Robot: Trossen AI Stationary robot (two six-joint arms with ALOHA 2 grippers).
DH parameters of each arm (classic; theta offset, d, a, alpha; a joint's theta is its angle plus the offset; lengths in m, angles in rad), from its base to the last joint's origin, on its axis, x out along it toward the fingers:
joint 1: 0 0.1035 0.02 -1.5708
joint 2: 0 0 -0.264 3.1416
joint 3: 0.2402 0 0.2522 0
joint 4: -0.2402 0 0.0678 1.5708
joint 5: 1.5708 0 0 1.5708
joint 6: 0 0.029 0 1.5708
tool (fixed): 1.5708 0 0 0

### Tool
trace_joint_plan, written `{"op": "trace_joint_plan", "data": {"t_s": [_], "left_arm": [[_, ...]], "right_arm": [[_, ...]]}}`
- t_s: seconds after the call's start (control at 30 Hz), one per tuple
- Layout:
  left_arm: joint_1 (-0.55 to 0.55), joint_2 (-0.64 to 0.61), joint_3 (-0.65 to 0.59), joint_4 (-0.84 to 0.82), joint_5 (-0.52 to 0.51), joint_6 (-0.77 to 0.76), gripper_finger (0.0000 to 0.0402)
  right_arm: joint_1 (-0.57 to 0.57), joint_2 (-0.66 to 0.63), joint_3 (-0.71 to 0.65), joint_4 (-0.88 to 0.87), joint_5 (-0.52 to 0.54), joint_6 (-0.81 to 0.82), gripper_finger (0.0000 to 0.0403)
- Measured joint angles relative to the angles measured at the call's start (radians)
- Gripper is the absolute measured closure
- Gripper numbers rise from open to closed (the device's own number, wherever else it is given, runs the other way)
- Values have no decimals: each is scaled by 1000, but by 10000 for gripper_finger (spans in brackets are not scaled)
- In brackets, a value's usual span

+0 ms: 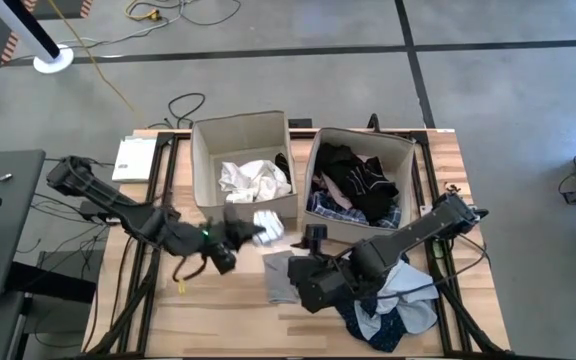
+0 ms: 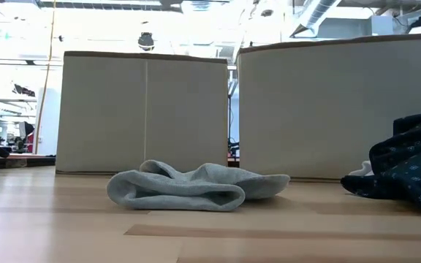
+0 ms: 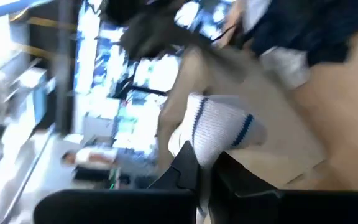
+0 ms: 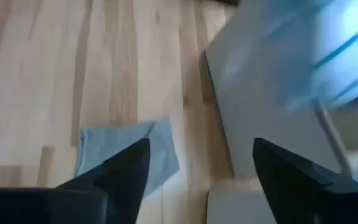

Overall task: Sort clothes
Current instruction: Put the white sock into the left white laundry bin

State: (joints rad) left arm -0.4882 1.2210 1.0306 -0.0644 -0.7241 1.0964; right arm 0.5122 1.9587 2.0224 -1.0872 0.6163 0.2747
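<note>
Sock sorting beside the left beige fabric box [image 1: 208, 150]

Soft, light white blue-striped sock [image 3: 219, 127] is pinched at its end by the left end effector [image 3: 205, 167]; the right end effector [image 4: 199, 163] is held open.

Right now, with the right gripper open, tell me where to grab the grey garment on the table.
Grip the grey garment at its raised folded edge, the rolled hem facing the low camera. It lies flat and crumpled on the table, so come straight down from above. The right gripper, open, is already beside it; the left gripper holds a white sock.

The left gripper [image 1: 251, 234] is clamped closed at mid-table, while the right gripper [image 4: 199, 163] hangs high, jaws spread.
</note>
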Motion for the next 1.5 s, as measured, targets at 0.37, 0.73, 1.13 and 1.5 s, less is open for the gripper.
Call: {"op": "trace_joint_plan", "data": {"t_s": [0.37,0.73,1.13,1.5], "left_arm": [[289,-256,0,-245,81,-255,400],[750,-247,0,-405,501,-458,401],[1054,18,121,-564,825,-559,400],[1096,310,305,-860,882,-600,388]], "right_arm": [[96,0,0,-210,-1,281,107],[177,6,0,-241,-8,458,111],[182,43,-71,-155,9,451,111],[141,45,-312,196,-18,321,111]]}}
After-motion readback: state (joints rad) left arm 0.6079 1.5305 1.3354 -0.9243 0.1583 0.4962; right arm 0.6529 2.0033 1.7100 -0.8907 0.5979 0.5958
